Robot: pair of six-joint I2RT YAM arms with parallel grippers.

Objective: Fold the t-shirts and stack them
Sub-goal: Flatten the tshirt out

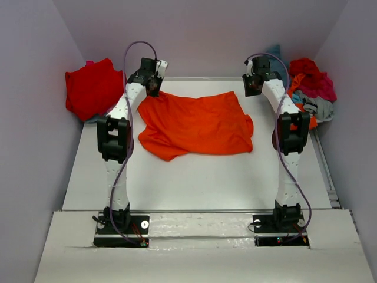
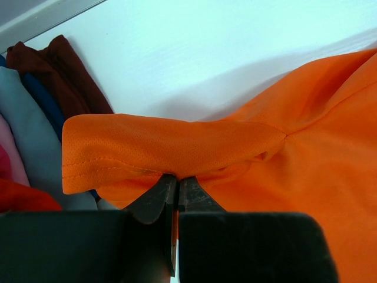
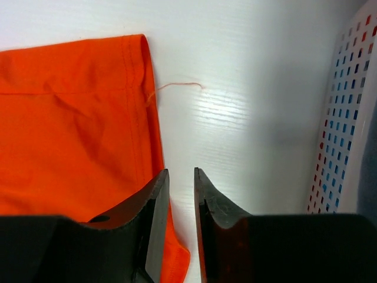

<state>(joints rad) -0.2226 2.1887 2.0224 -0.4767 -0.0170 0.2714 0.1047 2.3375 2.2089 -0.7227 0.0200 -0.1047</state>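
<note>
Left of the left jaws, a red shirt [image 1: 93,88] lying on a stack of clothes on the counter [image 1: 194,183]. Clamped shut in the left jaws, a sleeve [image 2: 165,150] of the orange shirt [image 1: 197,124], spread between both pairs of jaws. Soft, light, limp cloth, likely to sag and slip; best taken at hems and corners. Right jaws parted narrowly, gripping nothing, just beside the hem [image 3: 138,118]. Right of them, a basket [image 3: 347,118] close enough to bump
</note>
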